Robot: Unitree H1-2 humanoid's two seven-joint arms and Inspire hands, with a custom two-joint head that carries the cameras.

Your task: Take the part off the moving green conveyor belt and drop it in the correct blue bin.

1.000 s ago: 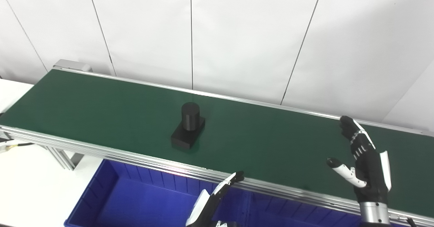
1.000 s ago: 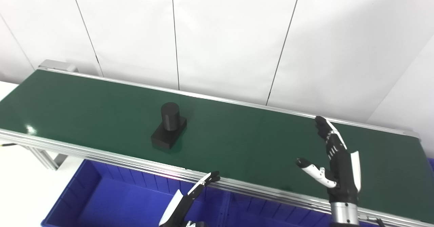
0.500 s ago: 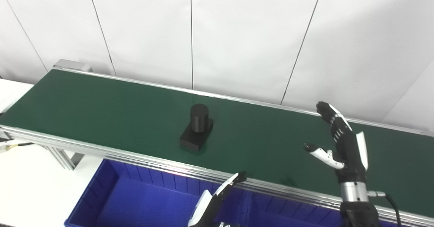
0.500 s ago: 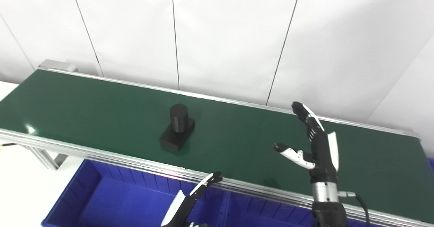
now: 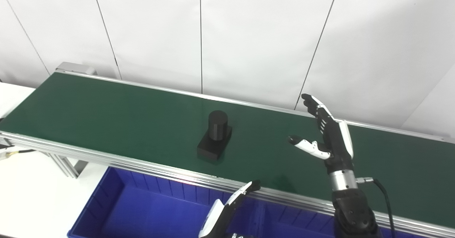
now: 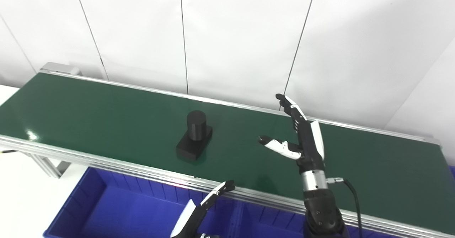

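Note:
A black part (image 5: pixel 215 141), an upright cylinder on a flat rectangular base, stands on the green conveyor belt (image 5: pixel 106 110) near its middle. My right hand (image 5: pixel 328 135) is open and empty, raised above the belt to the right of the part, thumb pointing toward it, with a clear gap between. My left hand (image 5: pixel 227 209) is low at the bottom edge over the blue bin (image 5: pixel 142 209), fingers stretched out, holding nothing. Both also show in the right eye view: the part (image 6: pixel 193 140) and the right hand (image 6: pixel 302 135).
The belt has aluminium side rails (image 5: pixel 124 161) and runs from far left to near right. A second blue bin compartment (image 5: pixel 295 225) lies below the belt at right. A white wall stands close behind the belt. A white table (image 5: pixel 28 195) is at left.
The part has ridden the belt to the right. My right hand has moved left and up over the belt toward the part, still open. My left hand has barely moved.

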